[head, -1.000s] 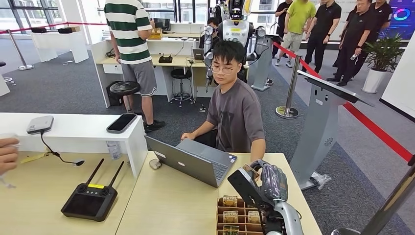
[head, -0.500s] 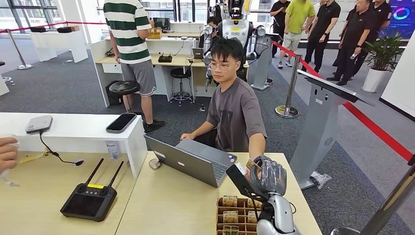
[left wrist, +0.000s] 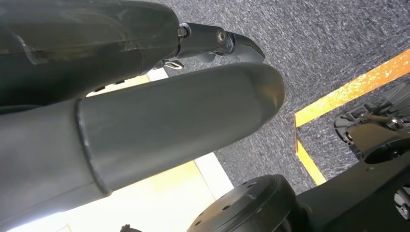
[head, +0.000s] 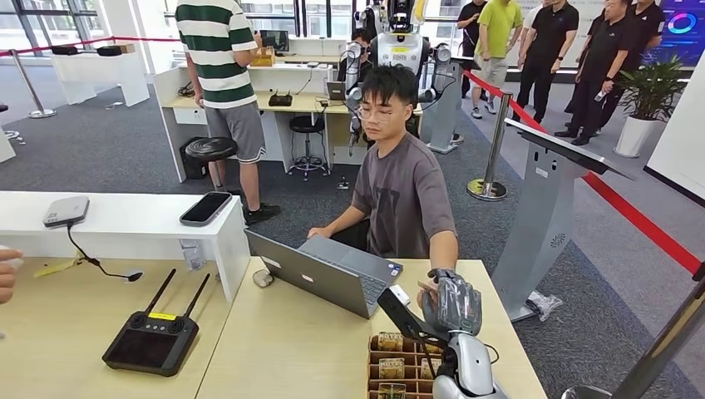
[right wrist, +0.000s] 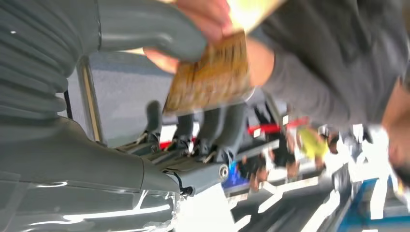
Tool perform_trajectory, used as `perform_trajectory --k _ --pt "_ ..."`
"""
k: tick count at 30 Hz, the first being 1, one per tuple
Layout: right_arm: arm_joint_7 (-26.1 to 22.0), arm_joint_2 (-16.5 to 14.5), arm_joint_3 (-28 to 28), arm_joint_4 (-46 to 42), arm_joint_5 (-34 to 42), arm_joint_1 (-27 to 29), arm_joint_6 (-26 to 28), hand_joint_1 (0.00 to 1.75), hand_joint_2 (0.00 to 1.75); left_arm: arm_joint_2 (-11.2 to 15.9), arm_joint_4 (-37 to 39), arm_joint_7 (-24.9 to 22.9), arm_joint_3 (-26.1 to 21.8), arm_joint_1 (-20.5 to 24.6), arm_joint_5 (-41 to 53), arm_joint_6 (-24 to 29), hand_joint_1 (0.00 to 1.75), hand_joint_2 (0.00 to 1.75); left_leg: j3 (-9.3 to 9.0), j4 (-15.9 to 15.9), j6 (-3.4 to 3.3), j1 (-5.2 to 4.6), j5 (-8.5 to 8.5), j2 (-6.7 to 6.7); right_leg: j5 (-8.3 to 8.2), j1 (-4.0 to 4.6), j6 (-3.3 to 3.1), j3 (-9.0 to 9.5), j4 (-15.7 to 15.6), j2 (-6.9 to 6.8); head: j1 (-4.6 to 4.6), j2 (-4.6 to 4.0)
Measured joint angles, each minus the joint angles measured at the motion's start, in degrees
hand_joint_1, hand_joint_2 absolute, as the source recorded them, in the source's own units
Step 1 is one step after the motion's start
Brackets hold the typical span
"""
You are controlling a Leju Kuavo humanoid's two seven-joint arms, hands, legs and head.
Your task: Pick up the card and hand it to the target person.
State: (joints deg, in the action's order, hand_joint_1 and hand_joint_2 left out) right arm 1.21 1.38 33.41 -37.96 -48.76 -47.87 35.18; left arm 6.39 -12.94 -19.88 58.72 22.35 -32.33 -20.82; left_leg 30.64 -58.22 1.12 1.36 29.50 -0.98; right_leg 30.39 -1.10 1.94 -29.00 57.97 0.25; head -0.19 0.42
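1. The card (right wrist: 209,77) is pinched between the thumb and the darker fingers (right wrist: 227,123) of the right hand (head: 449,303), and in the right wrist view a person's fingers are touching its far edge.
2. Compared with a second ago, the right hand has only shifted and turned slightly by the seated person's hand, at about 12 o'clock from the cardboard card box; the person's arm was already stretched out to it.
3. It is judged that the handover is nearly complete: the card must be released only when it is firmly taken.
4. The left hand (left wrist: 145,121) is seen hanging over grey carpet with a yellow floor line; whether its fingers are open or closed cannot be told.
5. On the bench (head: 283,349), an open laptop (head: 320,270) is placed at about 10 o'clock from the right hand, and a black remote controller (head: 154,337) at about 9 o'clock.
6. In the room behind, a white counter (head: 125,220) with a phone (head: 206,208), office desks, a red barrier rope and standing people are seen.
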Motion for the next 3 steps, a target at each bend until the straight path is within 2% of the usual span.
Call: perform_trajectory --k 3 --pt "-0.55 -0.53 0.17 0.89 0.89 0.02 -4.2 0.0 1.75 -0.01 0.0 -0.24 0.03 0.12 0.0 -0.16 0.0 0.0 0.0 0.0 0.0 0.0 0.0 0.0 0.0 0.0 0.0 0.0 0.0 0.0 -0.01 0.0"
